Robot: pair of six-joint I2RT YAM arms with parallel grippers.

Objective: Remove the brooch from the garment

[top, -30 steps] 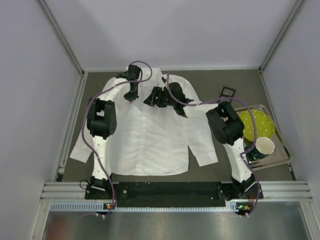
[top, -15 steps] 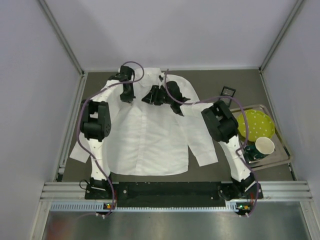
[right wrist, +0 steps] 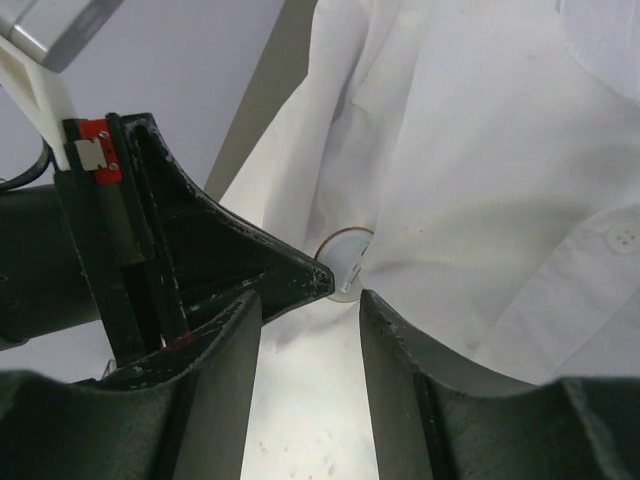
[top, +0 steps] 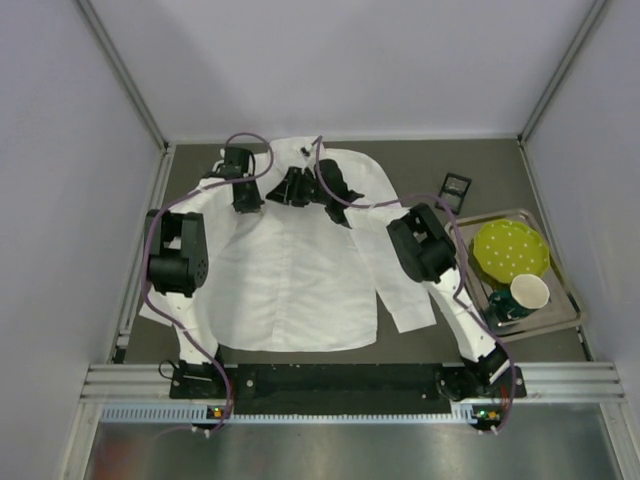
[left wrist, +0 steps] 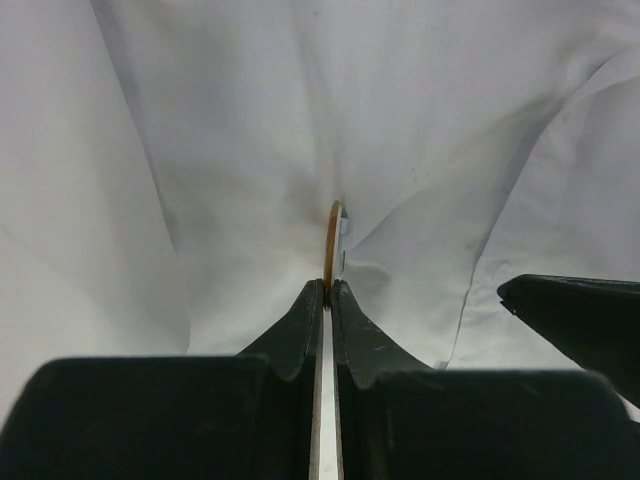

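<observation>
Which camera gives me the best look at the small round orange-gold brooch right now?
Right wrist: the small round orange-gold brooch shows its circular outline against the white shirt. Left wrist shows only its thin edge, pinched between the left gripper's fingers. In top external it cannot be made out.

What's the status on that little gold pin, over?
Left end effector shut on the tiny round orange-gold brooch. Right end effector open beside it, over the white collared shirt. Brooch not off yet. Nothing in the way.

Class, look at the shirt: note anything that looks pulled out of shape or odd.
The garment puckers into folds around the brooch, which stands on edge, pinched by the left gripper.
</observation>
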